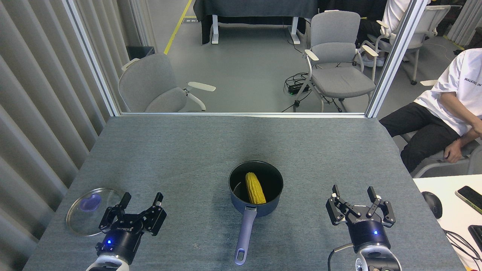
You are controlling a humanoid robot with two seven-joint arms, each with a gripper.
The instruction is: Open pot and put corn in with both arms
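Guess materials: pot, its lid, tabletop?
Pot: likely coated metal, dark-blue outside, matte black inside. Lid: clear glass or plastic, since the table shows through it; lavender knob. Tabletop: looks like grey felt or woven fabric, with a flecked, non-glossy texture.

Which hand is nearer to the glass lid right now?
Left. The left hand hangs open just right of the glass lid, its near finger at the lid's rim. The right hand, also open, is on the right side of the table, to the right of the pot.
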